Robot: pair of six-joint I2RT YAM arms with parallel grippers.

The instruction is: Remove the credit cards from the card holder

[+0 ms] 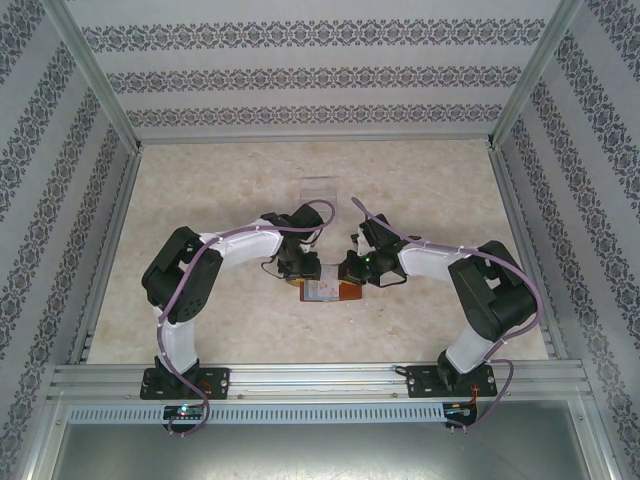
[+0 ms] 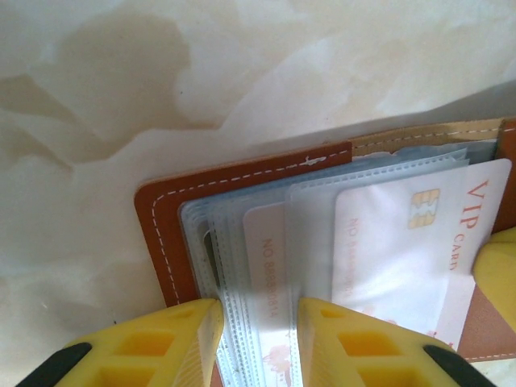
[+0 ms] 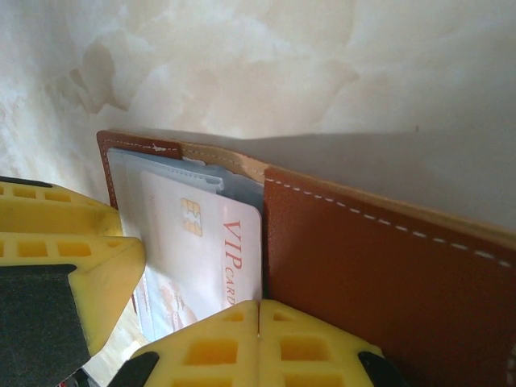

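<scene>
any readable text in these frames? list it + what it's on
"VIP CARD": red print on the front credit card, in the card holder.
"NO 8888...": on the second credit card, behind it; remaining digits blurred.
Faint number line on the front credit card: too blurred to read.
Top view: nothing legible.

Left arm [image 1: 185, 295]: white link shells, black joint housings, purple cable looped along it, black base plate on the aluminium rail [image 1: 320, 378].
Right arm [image 1: 485, 295]: same build, base further along that rail.
Left gripper [image 2: 260, 339]: fingers [image 2: 161, 351] of yellow moulded plastic, square recessed pockets, black backing.
Right gripper [image 3: 258, 322]: fingers [image 3: 314, 351] alike.
</scene>
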